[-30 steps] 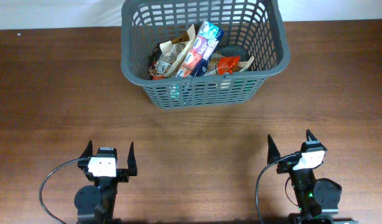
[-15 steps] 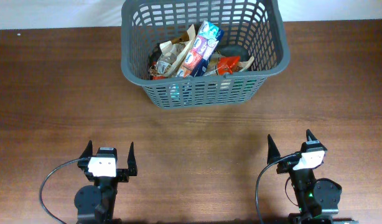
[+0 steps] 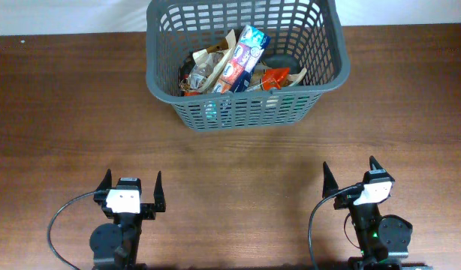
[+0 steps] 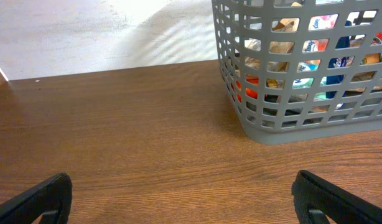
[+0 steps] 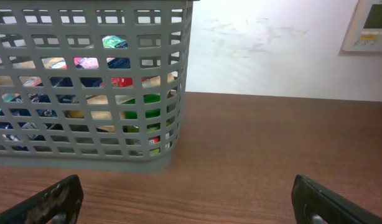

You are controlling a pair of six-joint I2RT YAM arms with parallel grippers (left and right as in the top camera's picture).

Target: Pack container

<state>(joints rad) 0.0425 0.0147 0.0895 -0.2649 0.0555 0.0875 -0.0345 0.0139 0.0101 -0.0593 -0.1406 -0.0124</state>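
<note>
Looking basically done: the container [image 3: 245, 112] sits far-centre on the table [image 3: 65, 112], loaded with food packets [image 3: 242, 64], and I see none outside it. Left gripper [image 3: 132, 180] and right gripper [image 3: 349, 166] sit near, fingers spread wide, empty.

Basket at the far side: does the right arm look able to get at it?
Probably yes: only bare table lies between the open right gripper and the basket, though whether the arm stretches that far is unclear.
</note>
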